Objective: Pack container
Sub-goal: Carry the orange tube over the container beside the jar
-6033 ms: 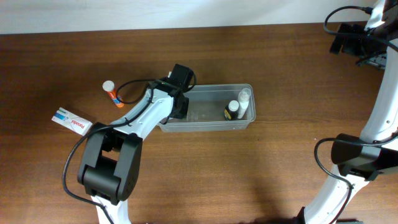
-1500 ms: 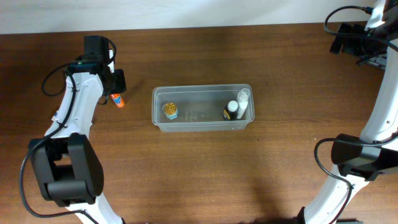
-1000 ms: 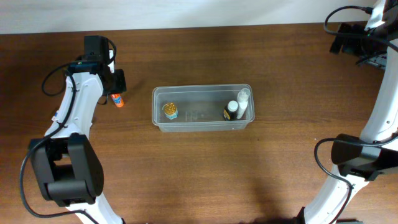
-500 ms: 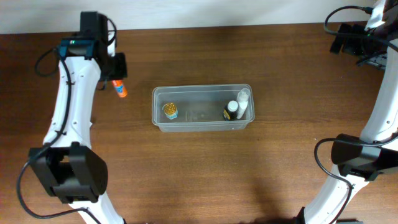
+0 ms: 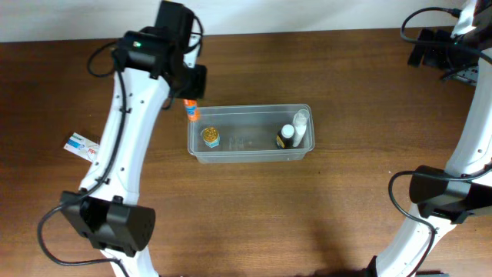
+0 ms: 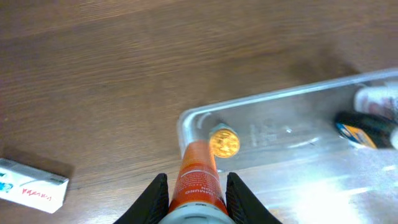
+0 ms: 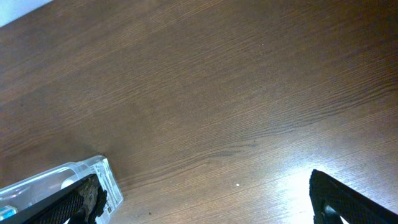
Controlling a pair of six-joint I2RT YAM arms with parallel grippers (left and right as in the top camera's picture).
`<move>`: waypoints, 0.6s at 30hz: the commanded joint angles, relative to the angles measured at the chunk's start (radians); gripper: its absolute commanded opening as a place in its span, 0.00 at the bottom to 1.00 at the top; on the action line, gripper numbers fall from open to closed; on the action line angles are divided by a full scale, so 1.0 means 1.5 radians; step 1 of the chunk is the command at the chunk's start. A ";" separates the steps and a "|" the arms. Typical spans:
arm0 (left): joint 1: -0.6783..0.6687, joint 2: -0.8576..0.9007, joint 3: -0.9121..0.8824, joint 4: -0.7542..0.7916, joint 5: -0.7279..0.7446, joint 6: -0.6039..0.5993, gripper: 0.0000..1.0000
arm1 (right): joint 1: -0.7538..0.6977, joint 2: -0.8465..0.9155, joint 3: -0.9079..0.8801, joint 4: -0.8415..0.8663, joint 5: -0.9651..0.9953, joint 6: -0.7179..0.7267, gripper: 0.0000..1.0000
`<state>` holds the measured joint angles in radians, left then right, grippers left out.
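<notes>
Left jaws are clamping the orange tube (image 6: 198, 174) nose-down over the left corner of the container (image 5: 250, 108) at the middle of the tabletop (image 5: 346, 208), probably lining up a drop beside the gold-capped jar (image 5: 209, 137); right jaws are sitting open.

The left arm (image 5: 127, 154) rises from its base at the near left and reaches forward, wrist bent down. The left pincer (image 6: 197, 182) points downward, its fingers (image 6: 155, 194) pressed against both sides of an orange tube (image 6: 199, 158). The right arm (image 5: 469, 138) stretches to the far right corner, where the right pincer (image 7: 202, 186) hangs with fingers spread wide.
</notes>
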<state>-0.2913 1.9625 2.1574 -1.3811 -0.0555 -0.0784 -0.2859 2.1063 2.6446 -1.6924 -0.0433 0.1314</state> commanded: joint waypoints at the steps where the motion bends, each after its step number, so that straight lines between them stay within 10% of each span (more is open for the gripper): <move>1: -0.033 -0.028 0.019 -0.005 0.005 0.004 0.22 | -0.002 -0.022 0.010 -0.004 -0.001 0.003 0.99; 18: -0.159 -0.030 -0.055 0.028 -0.032 0.004 0.22 | -0.002 -0.022 0.010 -0.004 -0.001 0.003 0.98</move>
<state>-0.5331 1.9518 2.1372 -1.3598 -0.0784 -0.0780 -0.2859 2.1063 2.6446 -1.6924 -0.0433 0.1318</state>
